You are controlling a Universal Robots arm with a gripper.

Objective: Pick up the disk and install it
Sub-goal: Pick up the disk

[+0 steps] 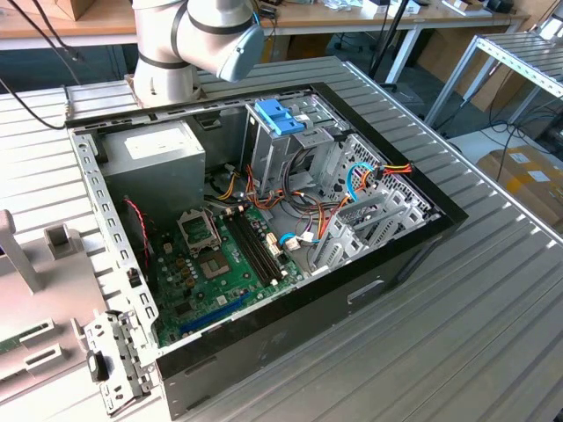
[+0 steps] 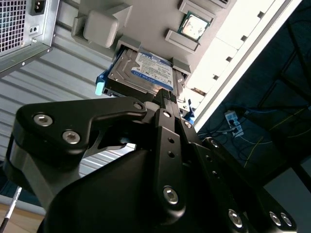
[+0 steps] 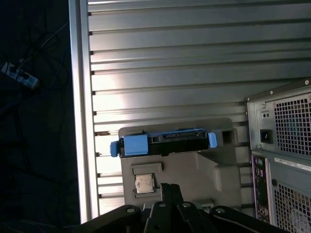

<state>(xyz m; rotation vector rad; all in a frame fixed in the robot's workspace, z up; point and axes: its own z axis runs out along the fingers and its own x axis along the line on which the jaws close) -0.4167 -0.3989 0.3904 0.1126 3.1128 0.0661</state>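
Note:
The disk (image 2: 146, 73) stands on edge in a grey holder (image 2: 102, 26) on the ribbed metal table; its white label has a blue strip. In the first wrist view the disk (image 3: 165, 143) shows edge-on, with blue plastic pieces at both ends. My gripper (image 2: 165, 99) is black, and its fingers are pressed together with nothing between them. It hangs over the holder (image 3: 204, 170), short of the disk and apart from it; the gripper (image 3: 170, 187) tips point toward the holder. The open computer case (image 1: 422, 237) holds a metal drive cage with a light-blue latch (image 1: 280, 114).
A processor chip (image 3: 144, 183) sits in a pocket of the holder beside the disk. The case's rear panel with power socket and grilles (image 3: 282, 145) stands close to the holder. The table edge (image 3: 80, 121) runs nearby, with floor and cables beyond. The arm's base (image 1: 167, 61) stands behind the case.

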